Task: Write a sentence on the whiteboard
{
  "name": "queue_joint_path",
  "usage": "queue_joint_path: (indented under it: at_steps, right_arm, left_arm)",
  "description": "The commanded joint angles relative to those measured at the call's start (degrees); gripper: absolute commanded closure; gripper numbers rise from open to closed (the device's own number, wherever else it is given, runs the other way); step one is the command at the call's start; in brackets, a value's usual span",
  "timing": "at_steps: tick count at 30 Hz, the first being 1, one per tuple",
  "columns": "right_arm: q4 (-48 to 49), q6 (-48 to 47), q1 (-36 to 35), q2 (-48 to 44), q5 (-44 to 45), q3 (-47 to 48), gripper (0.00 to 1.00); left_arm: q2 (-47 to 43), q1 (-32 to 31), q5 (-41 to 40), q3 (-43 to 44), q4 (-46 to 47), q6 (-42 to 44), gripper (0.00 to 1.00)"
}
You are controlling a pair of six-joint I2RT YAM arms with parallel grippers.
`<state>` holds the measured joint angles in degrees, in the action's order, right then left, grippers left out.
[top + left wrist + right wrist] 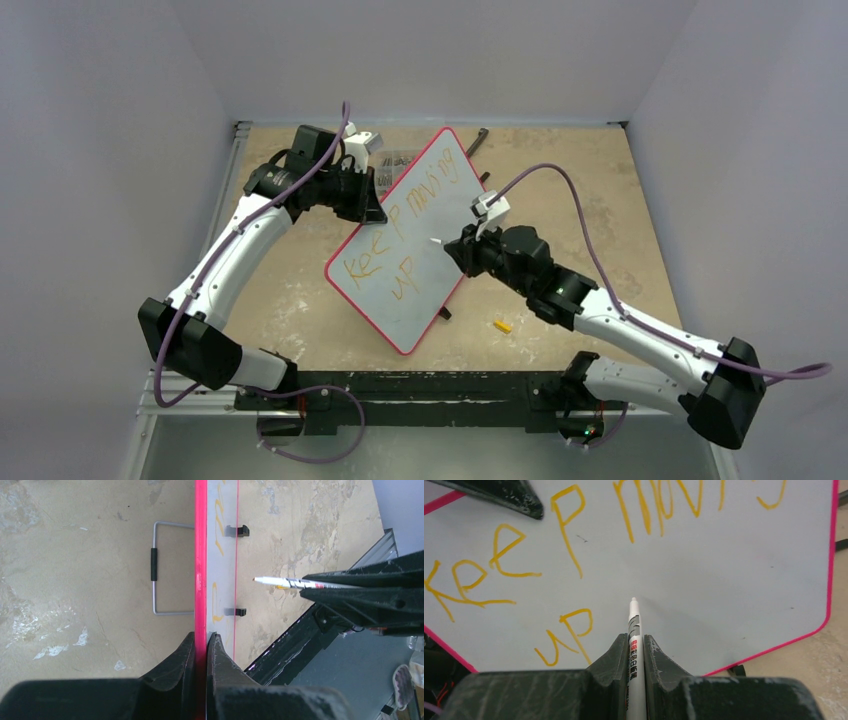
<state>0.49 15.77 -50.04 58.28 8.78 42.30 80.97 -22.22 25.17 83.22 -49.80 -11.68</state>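
Note:
The whiteboard (pixel 425 225), pale with a thin red frame, stands tilted in the middle of the table. The sentence (pixel 400 215) on it is in orange and reads "Keep moving" with "up" below. My left gripper (pixel 375 205) is shut on the board's left edge; its fingers clamp the red frame (pixel 200 555) in the left wrist view (pixel 201 636). My right gripper (pixel 462 245) is shut on a slim white marker (pixel 633 612). The marker tip sits to the right of "up", a little off the surface (pixel 724 580). The lettering (pixel 568 537) runs along the top and left of the right wrist view.
A small yellow cap (pixel 502 325) lies on the table near the right arm. A black tool (pixel 477 140) lies at the back. A wire stand (pixel 160 570) juts out behind the board. Two black feet (pixel 237 530) show on its lower edge.

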Motion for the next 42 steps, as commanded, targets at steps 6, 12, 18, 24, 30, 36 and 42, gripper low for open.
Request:
queue_joint_path:
  at_steps: [6,12,18,24,30,36,42]
  right_arm:
    - [1.2,2.0,4.9,-3.9,-4.6,-2.3,1.0]
    - [2.6,2.9,4.9,-3.7,-8.3,-4.1,1.0]
    - [3.7,2.4,4.9,-2.3,-10.6,-4.2,1.0]
    - [5.3,0.6,4.9,-0.5,-13.1,-2.5,1.0]
    - [7.0,0.2,4.9,2.0,-13.8,-1.0,1.0]
    - [8.6,0.2,4.9,4.8,-13.5,-0.5,1.0]
    - [9.4,0.3,4.9,5.8,-12.7,-1.3,1.0]
  left_arm:
    - [-0.7,0.2,-7.6,-0.3,1.7,4.4,1.0]
    - [-0.5,0.2,-7.2,-0.3,1.8,4.3,1.0]
    - [-0.2,0.2,-7.3,-0.2,1.8,4.3,1.0]
    - [-0.1,0.2,-7.4,-0.2,1.6,4.3,1.0]
    - [-0.2,0.2,-7.4,-0.1,1.6,4.4,1.0]
    - [-0.2,0.2,-7.4,-0.2,1.6,4.4,1.0]
    - [-0.3,0.2,-7.5,-0.1,1.6,4.4,1.0]
